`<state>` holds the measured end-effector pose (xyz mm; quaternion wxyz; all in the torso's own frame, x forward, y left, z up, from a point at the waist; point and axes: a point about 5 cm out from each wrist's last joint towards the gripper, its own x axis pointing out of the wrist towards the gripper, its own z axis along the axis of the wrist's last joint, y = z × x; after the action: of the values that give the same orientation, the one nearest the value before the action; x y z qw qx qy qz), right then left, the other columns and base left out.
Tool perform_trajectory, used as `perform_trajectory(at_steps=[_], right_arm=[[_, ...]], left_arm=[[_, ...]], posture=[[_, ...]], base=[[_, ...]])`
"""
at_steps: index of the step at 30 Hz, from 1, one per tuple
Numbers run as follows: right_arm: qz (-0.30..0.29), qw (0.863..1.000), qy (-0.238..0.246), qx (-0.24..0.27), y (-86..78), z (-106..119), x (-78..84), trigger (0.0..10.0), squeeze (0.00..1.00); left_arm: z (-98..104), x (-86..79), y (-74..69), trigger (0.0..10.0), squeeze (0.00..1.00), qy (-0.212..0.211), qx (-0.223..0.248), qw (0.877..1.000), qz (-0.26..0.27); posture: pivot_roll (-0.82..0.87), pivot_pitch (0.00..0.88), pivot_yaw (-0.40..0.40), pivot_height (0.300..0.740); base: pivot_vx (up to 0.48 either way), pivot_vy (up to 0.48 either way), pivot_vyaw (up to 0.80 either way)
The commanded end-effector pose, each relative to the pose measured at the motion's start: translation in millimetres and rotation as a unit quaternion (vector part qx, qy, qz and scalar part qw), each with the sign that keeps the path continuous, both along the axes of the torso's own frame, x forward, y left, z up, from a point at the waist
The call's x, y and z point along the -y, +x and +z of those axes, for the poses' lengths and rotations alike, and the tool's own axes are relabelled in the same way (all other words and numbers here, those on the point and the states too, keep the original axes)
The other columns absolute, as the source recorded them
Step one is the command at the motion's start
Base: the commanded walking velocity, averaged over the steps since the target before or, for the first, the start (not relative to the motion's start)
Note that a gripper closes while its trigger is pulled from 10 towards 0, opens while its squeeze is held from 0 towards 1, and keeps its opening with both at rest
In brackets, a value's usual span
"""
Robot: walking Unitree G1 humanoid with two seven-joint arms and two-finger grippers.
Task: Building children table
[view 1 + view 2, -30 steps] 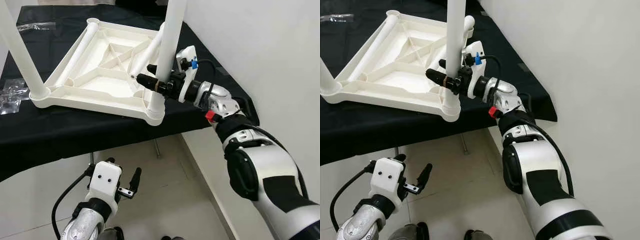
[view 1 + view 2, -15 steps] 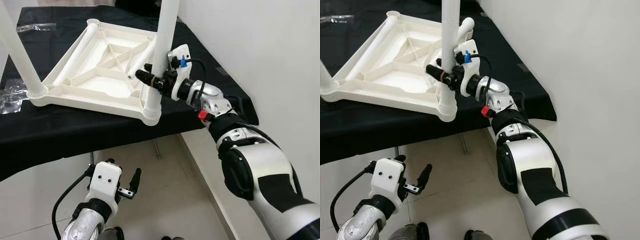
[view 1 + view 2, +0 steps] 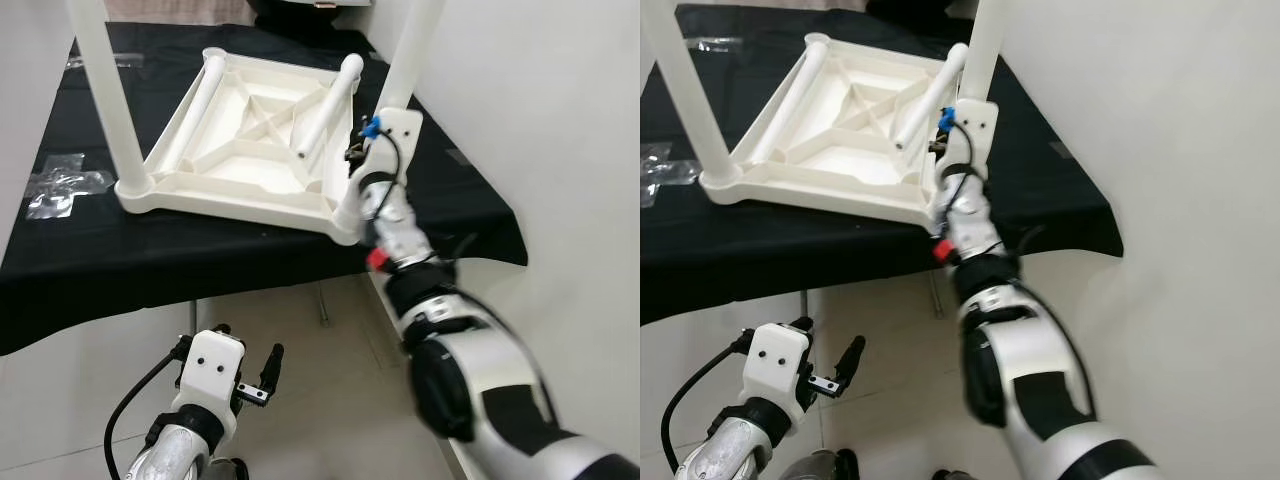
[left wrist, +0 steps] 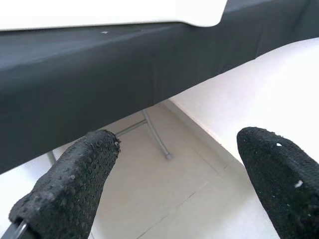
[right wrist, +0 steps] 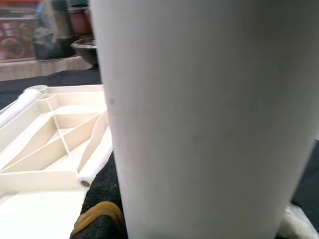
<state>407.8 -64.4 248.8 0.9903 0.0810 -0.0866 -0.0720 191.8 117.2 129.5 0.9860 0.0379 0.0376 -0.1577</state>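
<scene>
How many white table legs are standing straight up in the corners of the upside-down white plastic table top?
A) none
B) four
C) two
C: two white legs stand upright, one at the near left corner of the upside-down white plastic table top and one at the near right corner, where the right gripper is; two more white legs lie flat on the table top.

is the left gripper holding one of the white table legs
No, the left gripper hangs open in front of the black-covered workbench, with bare floor between its fingers in the wrist view.
</scene>
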Motion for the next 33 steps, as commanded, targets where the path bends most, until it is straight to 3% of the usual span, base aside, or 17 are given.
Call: perform_trajectory(at_steps=[1, 4, 5, 9, 10, 11, 13, 17, 19, 20, 21, 24, 26, 28, 29, 31, 33], right_arm=[[0.004, 0.999, 0.004, -0.032, -2.7, -18, -6.7, 10.0, 0.0], [0.015, 1.0, 0.003, -0.021, -3.5, -15, -10.9, 10.0, 0.0], [0.026, 1.0, 0.003, -0.004, -3.9, -13, -11.1, 10.0, 1.0], [0.039, 0.999, 0.004, 0.012, -3.1, -11, -5.8, 10.0, 1.0], [0.032, 0.999, -0.018, 0.034, -2.0, -7, 5.8, 10.0, 1.0], [0.053, 0.997, -0.021, 0.056, -1.1, -1, 14.3, 10.0, 0.0], [0.119, 0.99, -0.004, 0.073, 1.6, 5, 30.7, 10.0, 0.0], [0.22, 0.974, 0.02, 0.055, 4.0, 3, 40.4, 10.0, 0.0], [0.22, 0.974, 0.02, 0.055, 4.0, 3, 40.4, 10.0, 0.0], [0.278, 0.959, 0.021, 0.052, 3.8, 2, 45.0, 10.0, 0.0], [0.278, 0.959, 0.021, 0.052, 3.8, 2, 45.0, 10.0, 0.0], [0.473, 0.878, 0.01, 0.07, -6.3, 7, 49.7, 10.0, 0.0], [0.473, 0.878, 0.01, 0.07, -6.3, 7, 49.7, 10.0, 0.0], [0.554, 0.83, -0.016, 0.065, -12.6, 6, 44.0, 10.0, 0.0], [0.554, 0.83, -0.016, 0.065, -12.6, 6, 44.0, 10.0, 0.0], [0.593, 0.802, -0.051, 0.054, -15.3, 5, 35.5, 10.0, 0.0], [0.609, 0.789, -0.076, 0.045, -15.7, 5, 27.2, 10.0, 0.0]], left_arm=[[-4, 1.5, -2.0, 10.0, 0.0, 0.003, -0.008, 1.0, -0.005], [-4, 1.7, -2.0, 10.0, 0.0, 0.003, -0.008, 1.0, -0.005], [-4, 1.7, -2.1, 10.0, 0.0, 0.003, -0.009, 1.0, -0.004], [-4, 1.7, -2.4, 10.0, 0.0, 0.002, -0.009, 1.0, -0.003], [-4, 1.8, -2.4, 10.0, 0.0, 0.001, -0.01, 1.0, -0.003], [-5, 1.7, -2.3, 10.0, 0.0, 0.001, -0.012, 1.0, -0.004], [-5, 1.2, -1.7, 10.0, 0.0, 0.0, -0.013, 1.0, -0.004], [-5, 1.4, -0.9, 10.0, 0.0, -0.001, -0.013, 1.0, -0.005], [-5, 1.4, -0.9, 10.0, 0.0, -0.001, -0.013, 1.0, -0.005], [-5, 1.7, -0.4, 10.0, 0.0, -0.001, -0.012, 1.0, -0.005], [-5, 1.7, -0.4, 10.0, 0.0, -0.001, -0.012, 1.0, -0.005], [-5, 1.6, 0.0, 10.0, 0.0, -0.003, -0.011, 1.0, -0.003], [-5, 1.6, 0.0, 10.0, 0.0, -0.003, -0.011, 1.0, -0.003], [-4, 1.8, -0.2, 10.0, 0.0, -0.006, -0.007, 1.0, -0.004], [-4, 1.8, -0.2, 10.0, 0.0, -0.006, -0.007, 1.0, -0.004], [-3, 1.9, -0.5, 10.0, 0.0, -0.006, -0.005, 1.0, -0.005], [-3, 1.5, -1.2, 10.0, 0.0, -0.006, -0.005, 1.0, -0.005]], posture=[[0.16, 0.151, -0.142, 0.74], [0.16, 0.151, -0.142, 0.74], [0.15, 0.151, -0.143, 0.74], [0.15, 0.149, -0.144, 0.74], [0.15, 0.151, -0.142, 0.74], [0.15, 0.156, -0.143, 0.74], [0.14, 0.157, -0.14, 0.74], [0.14, 0.159, -0.138, 0.74], [0.14, 0.159, -0.138, 0.74], [0.15, 0.159, -0.139, 0.74], [0.15, 0.159, -0.139, 0.74], [0.15, 0.162, -0.143, 0.74], [0.15, 0.162, -0.143, 0.74], [0.15, 0.159, -0.145, 0.74], [0.15, 0.159, -0.145, 0.74], [0.15, 0.164, -0.149, 0.74], [0.16, 0.164, -0.152, 0.74]], base=[[0.0, 0.0, 0.0], [0.0, 0.0, 0.0], [0.0, 0.0, 0.0], [0.0, 0.0, 0.0], [0.0, 0.0, 0.0], [0.0, 0.0, 0.0], [0.0, 0.0, 0.0], [0.0, 0.0, 0.0], [0.0, 0.0, 0.0], [0.0, 0.0, 0.0], [0.0, 0.0, 0.0], [0.0, 0.0, 0.0], [0.0, 0.0, 0.0], [0.0, 0.0, 0.0], [0.0, 0.0, 0.0], [0.0, 0.0, 0.0], [0.0, 0.0, 0.0]])
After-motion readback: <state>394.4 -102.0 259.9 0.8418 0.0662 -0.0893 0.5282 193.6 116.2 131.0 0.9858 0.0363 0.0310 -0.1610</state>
